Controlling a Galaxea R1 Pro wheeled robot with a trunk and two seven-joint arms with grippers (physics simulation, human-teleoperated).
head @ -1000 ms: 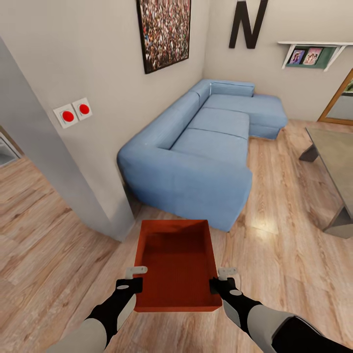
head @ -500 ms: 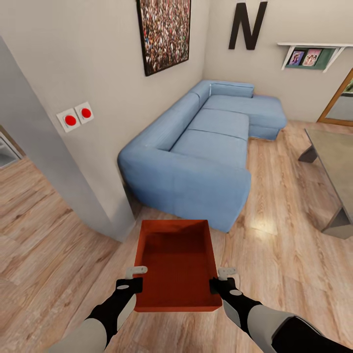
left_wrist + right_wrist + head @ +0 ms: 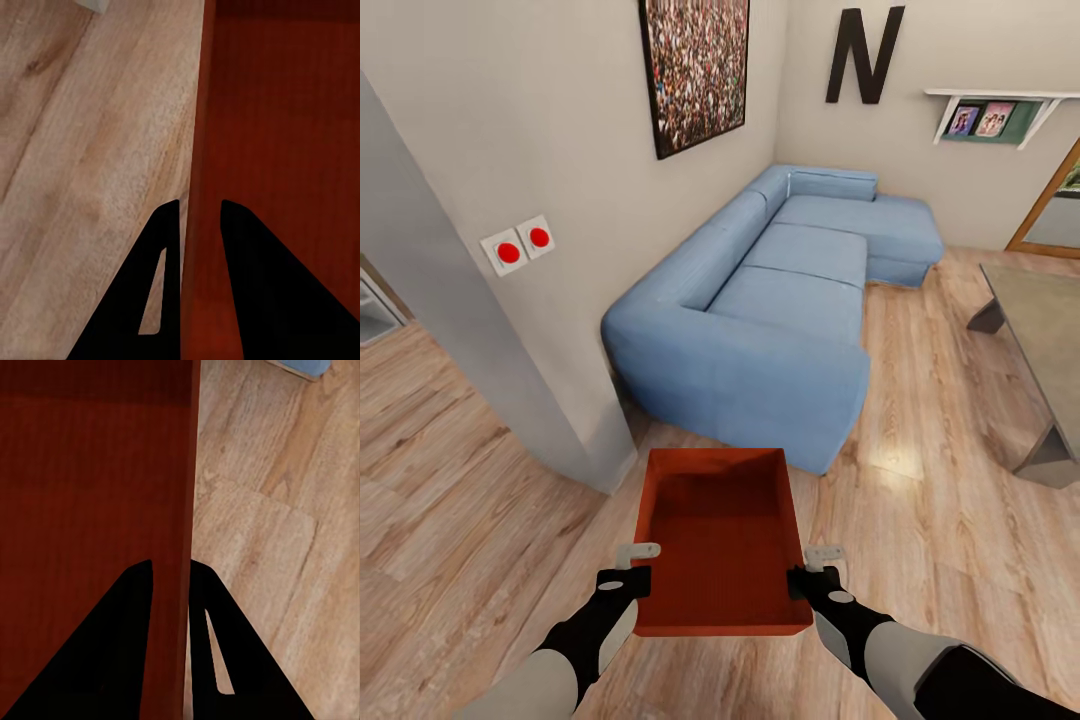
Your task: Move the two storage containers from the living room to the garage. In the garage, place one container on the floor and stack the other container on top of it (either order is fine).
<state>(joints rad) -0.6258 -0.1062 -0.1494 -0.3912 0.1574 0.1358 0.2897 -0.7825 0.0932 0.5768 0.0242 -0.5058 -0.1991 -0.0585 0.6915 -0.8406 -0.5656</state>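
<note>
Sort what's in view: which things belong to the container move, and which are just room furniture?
Job:
storage container, held by left tool and right tool on opposite walls
wood-plank floor

Bystanders:
blue sofa
grey table
crowd poster
red wall switches

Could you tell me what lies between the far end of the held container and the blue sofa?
In the head view, only a short stretch of bare wood-plank floor separates the storage container from the blue sofa.

Head view angled down over container (image 3: 720,540) and sofa (image 3: 760,310); wrist views close along fingers (image 3: 169,285), sharing container walls, wood floor (image 3: 262,547).
</note>
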